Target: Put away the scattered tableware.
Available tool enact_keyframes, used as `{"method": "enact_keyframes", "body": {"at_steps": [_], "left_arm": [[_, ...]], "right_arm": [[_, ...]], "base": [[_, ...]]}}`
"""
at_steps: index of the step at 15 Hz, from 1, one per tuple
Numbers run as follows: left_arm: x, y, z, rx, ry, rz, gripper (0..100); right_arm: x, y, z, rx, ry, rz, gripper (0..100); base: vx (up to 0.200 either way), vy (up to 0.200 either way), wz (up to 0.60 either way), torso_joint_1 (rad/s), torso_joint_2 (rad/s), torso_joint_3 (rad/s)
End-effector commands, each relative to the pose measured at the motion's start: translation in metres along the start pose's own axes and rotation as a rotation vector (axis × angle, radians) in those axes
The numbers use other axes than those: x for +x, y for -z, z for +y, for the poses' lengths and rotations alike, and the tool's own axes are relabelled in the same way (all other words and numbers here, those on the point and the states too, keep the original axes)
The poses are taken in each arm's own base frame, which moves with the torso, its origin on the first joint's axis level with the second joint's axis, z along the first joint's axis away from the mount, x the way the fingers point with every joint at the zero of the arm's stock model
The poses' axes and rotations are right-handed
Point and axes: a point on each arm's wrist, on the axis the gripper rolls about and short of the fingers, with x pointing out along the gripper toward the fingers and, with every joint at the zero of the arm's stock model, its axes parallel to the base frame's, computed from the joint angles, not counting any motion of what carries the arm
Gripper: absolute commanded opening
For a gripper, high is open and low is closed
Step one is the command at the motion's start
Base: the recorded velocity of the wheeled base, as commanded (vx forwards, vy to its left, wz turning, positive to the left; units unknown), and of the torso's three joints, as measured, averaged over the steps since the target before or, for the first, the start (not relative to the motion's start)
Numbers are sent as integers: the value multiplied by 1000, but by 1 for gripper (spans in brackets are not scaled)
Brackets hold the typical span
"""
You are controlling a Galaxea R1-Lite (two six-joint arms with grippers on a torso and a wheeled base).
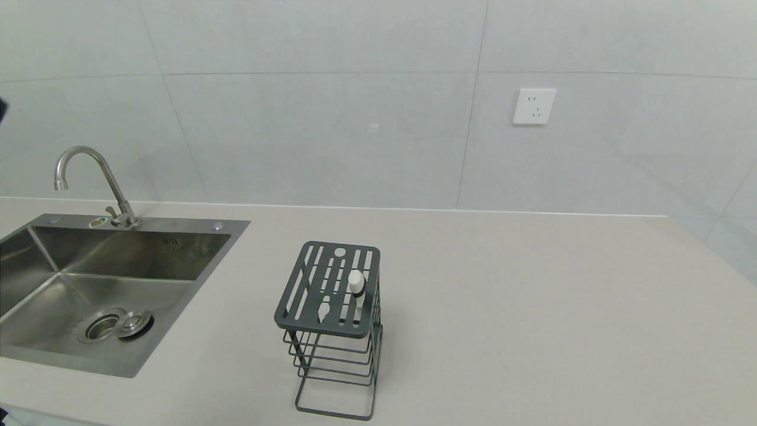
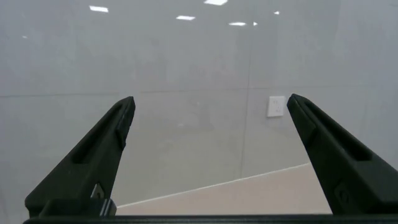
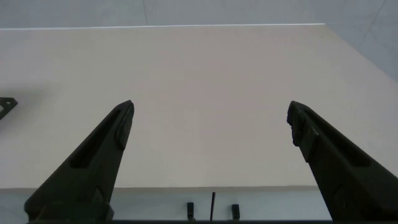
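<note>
Left gripper [image 2: 209,98]: jaws spread wide with nothing between them, aimed at the grey tiled wall. The white wall socket [image 2: 276,106] is far ahead of them.
Right gripper [image 3: 209,104]: jaws released too, empty, hanging over the pale beige counter [image 3: 211,74].

Tableware: a white-handled utensil [image 1: 355,281] stands upright in a slot of the dark grey wire rack with slotted top plate [image 1: 329,290], well apart from both sets of jaws. A small white tip [image 1: 324,309] sits in another slot; too small to identify.

Handling, my guess: light and stiff, with a smooth handle, so likely slippery. Pinch across the handle stub above the plate. The rack looks tall and light and may tip if knocked.

Views: jaw state reads from the wrist views. Rack, utensil and stainless steel sink [image 1: 177,228] read from the head view. The right wrist view adds a dark corner off to one side of the jaws, probably the rack.
</note>
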Motion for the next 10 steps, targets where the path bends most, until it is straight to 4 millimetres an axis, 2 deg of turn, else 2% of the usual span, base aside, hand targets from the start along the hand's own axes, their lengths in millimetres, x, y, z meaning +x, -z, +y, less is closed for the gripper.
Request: {"method": "enact_keyframes", "body": {"at_steps": [1,3,6,8,10], "left_arm": [[-63,-3,-17,43,-23,-89,100],[-96,6,-26,63,-45,-103,100],[-140,30,-37,43,-61,-28,100],[-161,47,-41,19,-81,55,100],[-170,71,-37,28,-165,186,100]], "right_arm": [[0,0,0,0,0,2,100],[0,0,0,0,0,2,100],[0,0,0,0,0,2,100],[0,0,0,0,0,2,100],[0,0,0,0,0,2,100]], "base": [[0,0,0,0,0,0],[0,0,0,0,0,0],[0,0,0,0,0,0],[0,0,0,0,0,0],[0,0,0,0,0,0]]}}
